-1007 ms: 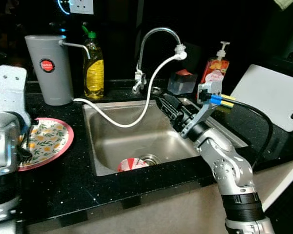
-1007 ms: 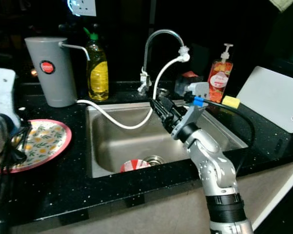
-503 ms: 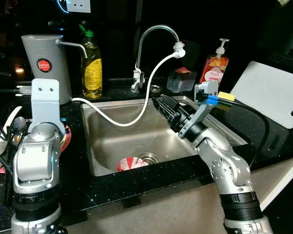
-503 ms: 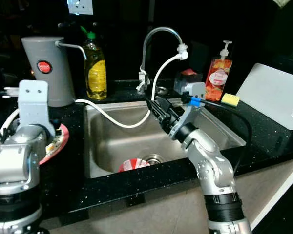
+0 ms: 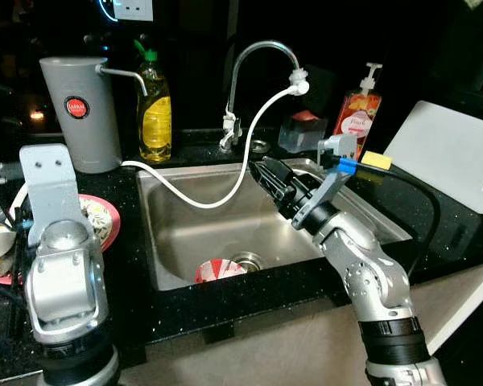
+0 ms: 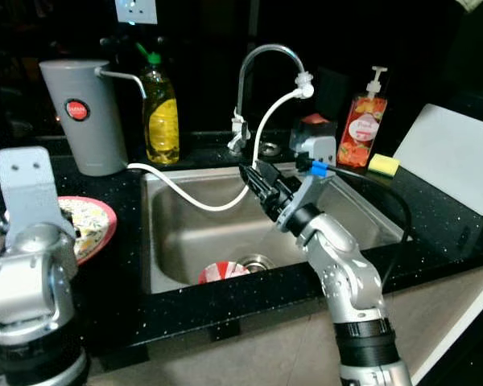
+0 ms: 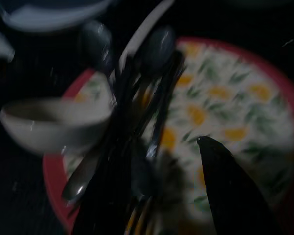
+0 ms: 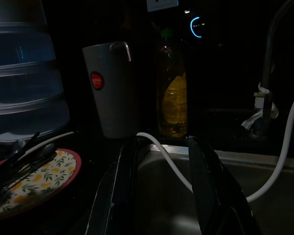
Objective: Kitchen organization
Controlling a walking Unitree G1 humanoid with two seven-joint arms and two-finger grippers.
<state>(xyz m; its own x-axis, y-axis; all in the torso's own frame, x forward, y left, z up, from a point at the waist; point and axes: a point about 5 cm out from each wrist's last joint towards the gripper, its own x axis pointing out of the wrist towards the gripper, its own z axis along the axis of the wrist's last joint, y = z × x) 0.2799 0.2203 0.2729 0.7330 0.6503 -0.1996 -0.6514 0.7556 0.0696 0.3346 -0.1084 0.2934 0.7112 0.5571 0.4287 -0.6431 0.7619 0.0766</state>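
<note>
grey jug (image 5: pixel 78 112) with unreadable red round label; right claw (image 8: pixel 161 191) parted, empty, above sink (image 5: pixel 217 241); left claw state unclear.

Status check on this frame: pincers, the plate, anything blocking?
Right pincer open, over the sink, empty. Left pincer over the floral plate, spoons and a small bowl piled on it. White hose droops across the sink.

one plate (image 5: pixel 105 229), two bottles (image 5: pixel 154 108) (image 5: pixel 356 112), one sink (image 5: pixel 225 233), one cutting board (image 5: pixel 451 157).
</note>
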